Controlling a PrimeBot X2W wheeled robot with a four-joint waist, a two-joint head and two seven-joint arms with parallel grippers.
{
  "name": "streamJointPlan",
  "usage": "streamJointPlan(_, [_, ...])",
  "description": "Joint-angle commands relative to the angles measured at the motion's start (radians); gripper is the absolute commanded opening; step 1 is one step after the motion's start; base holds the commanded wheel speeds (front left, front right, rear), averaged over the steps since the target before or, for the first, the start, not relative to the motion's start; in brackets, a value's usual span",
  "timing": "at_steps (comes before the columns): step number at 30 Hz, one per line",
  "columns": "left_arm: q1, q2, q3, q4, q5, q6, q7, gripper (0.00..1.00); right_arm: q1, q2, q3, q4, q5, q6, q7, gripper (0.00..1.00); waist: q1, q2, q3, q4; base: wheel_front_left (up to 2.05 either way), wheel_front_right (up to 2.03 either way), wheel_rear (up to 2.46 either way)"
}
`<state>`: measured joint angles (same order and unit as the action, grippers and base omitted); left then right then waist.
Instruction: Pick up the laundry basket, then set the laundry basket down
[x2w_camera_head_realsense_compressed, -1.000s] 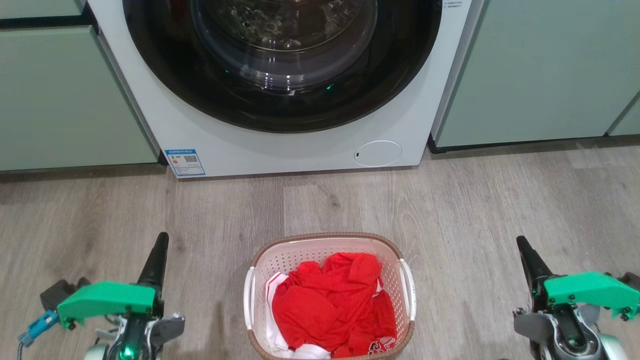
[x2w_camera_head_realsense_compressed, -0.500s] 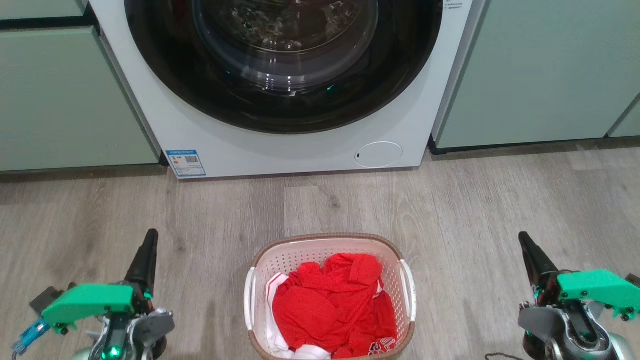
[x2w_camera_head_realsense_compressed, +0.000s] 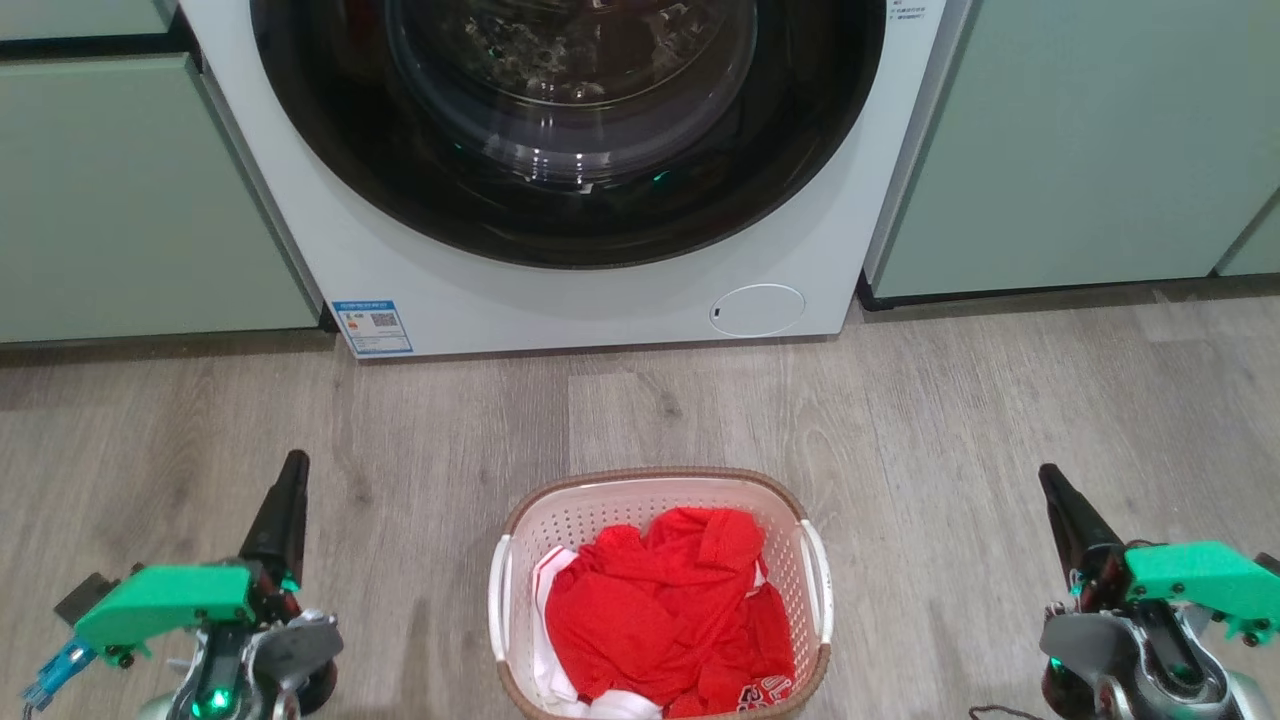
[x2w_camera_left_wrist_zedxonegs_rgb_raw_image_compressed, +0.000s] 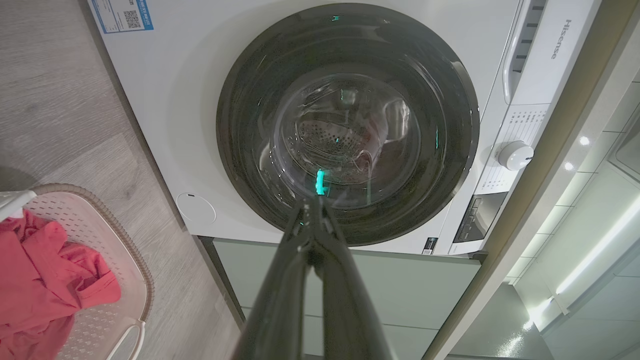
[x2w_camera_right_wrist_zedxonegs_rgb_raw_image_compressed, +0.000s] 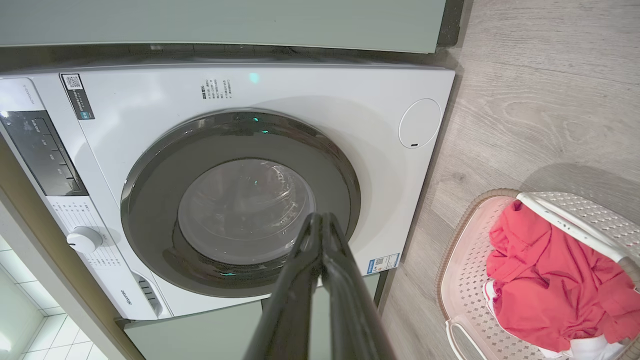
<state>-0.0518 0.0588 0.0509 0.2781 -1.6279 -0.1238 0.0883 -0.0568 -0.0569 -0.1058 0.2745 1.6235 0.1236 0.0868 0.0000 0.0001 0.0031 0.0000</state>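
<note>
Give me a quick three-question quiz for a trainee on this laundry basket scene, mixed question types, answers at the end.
1. True or false: the laundry basket stands on the floor between the left gripper and the right gripper, touched by neither.
2. Most of the clothing in the basket is: A) blue, B) red, C) black.
3. Fill in: both grippers are ____, holding nothing.
Key: 1 true; 2 B; 3 shut.
</note>
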Motion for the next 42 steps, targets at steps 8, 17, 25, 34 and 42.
streamJointPlan(8, [-0.054, 0.007, 0.042, -0.034, 0.002, -0.007, 0.008, 0.00, -0.049, -0.009, 0.013, -0.031, 0.003, 0.007, 0.010, 0.00, 0.0000, -0.0001, 0.000, 0.000, 0.00, 0.00, 0.00])
streamJointPlan(17, [-0.055, 0.005, 0.044, -0.034, 0.004, -0.007, 0.010, 0.00, -0.049, -0.007, 0.011, -0.031, 0.001, 0.007, 0.011, 0.00, 0.0000, -0.0001, 0.000, 0.000, 0.00, 0.00, 0.00])
streamJointPlan(25, [-0.055, 0.004, 0.046, -0.034, 0.005, -0.007, 0.011, 0.00, -0.050, -0.006, 0.009, -0.031, -0.001, 0.007, 0.013, 0.00, 0.0000, -0.0001, 0.000, 0.000, 0.00, 0.00, 0.00])
streamJointPlan(34, [-0.055, 0.002, 0.048, -0.034, 0.007, -0.007, 0.013, 0.00, -0.050, -0.004, 0.007, -0.031, -0.003, 0.007, 0.015, 0.00, 0.0000, -0.0001, 0.000, 0.000, 0.00, 0.00, 0.00])
streamJointPlan(42, [-0.055, 0.001, 0.050, -0.033, 0.008, -0.007, 0.014, 0.00, -0.050, -0.003, 0.005, -0.030, -0.004, 0.007, 0.016, 0.00, 0.0000, -0.0001, 0.000, 0.000, 0.00, 0.00, 0.00])
